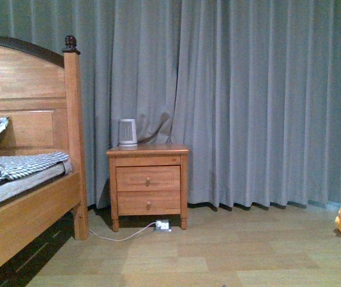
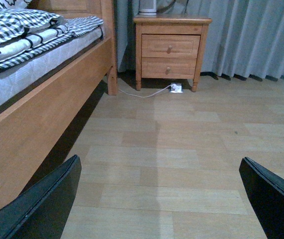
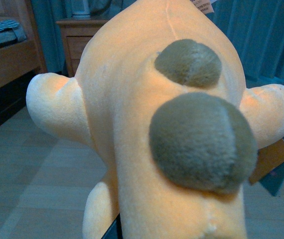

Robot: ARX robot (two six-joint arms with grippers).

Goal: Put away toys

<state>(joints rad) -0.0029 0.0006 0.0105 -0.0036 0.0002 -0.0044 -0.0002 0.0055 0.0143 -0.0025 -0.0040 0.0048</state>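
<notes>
The yellow-orange plush toy (image 3: 166, 124) fills the right wrist camera, well to the right of the nightstand (image 1: 149, 185) and nearer the robot. The right claw is hidden behind it, so whether it pinches the toy cannot be told. The left claw (image 2: 159, 160) hangs spread and empty over the floor (image 2: 191, 134) before the nightstand. The soft fabric could slip free, and the blocked camera risks a blind swing into the nightstand.

1. Yellow-orange plush toy (image 3: 127, 99): soft, fuzzy cloth, velvety on its grey-brown parts.
2. Two-drawer bedside cabinet (image 1: 148, 179): smooth warm wood with a faint sheen.
3. Grey-blue pleated curtain (image 1: 248, 101): matt cloth.
4. Pale plank floor (image 1: 218, 251): smooth wood.
</notes>
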